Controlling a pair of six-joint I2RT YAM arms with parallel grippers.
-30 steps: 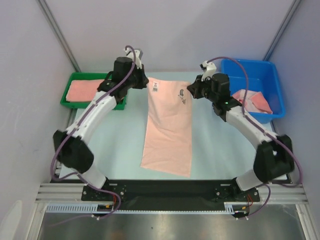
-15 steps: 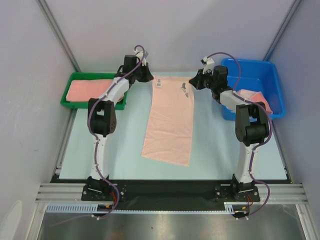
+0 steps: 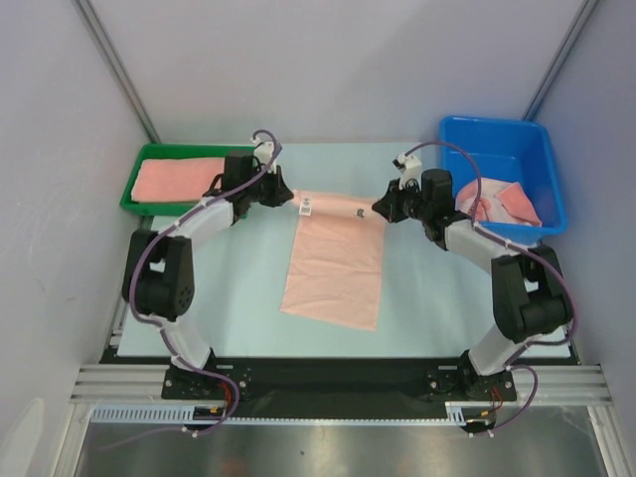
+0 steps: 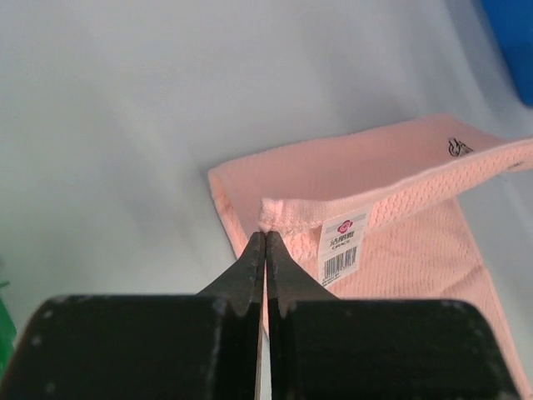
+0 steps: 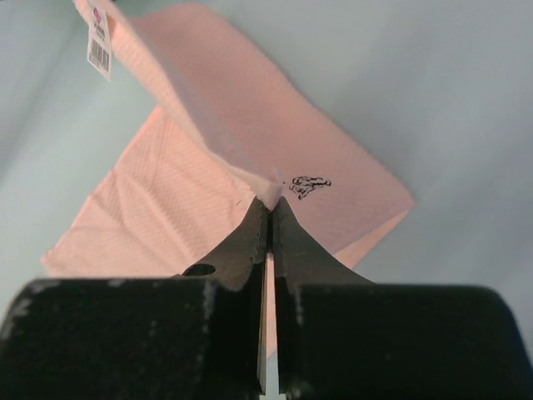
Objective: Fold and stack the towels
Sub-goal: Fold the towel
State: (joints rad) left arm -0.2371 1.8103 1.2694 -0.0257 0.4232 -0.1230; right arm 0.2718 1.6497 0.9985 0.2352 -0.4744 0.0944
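A long salmon-pink towel [image 3: 333, 268] lies on the table, its far edge lifted and carried over the rest. My left gripper [image 3: 296, 203] is shut on the far left corner, next to a white barcode label [image 4: 341, 246]. In the left wrist view the closed tips [image 4: 265, 234] pinch the hem of the towel [image 4: 333, 179]. My right gripper [image 3: 376, 210] is shut on the far right corner. In the right wrist view its tips [image 5: 271, 202] grip the cloth [image 5: 250, 125] beside a small dark motif [image 5: 310, 185].
A green tray [image 3: 142, 207] at the left holds a folded pink towel [image 3: 174, 179]. A blue bin [image 3: 497, 134] at the right holds a crumpled pink towel [image 3: 502, 202]. Grey walls close in the back and sides.
Both grippers have moved toward the near side, bringing the towel's far edge with them. The towel looks shorter, its far part now raised over the rest.
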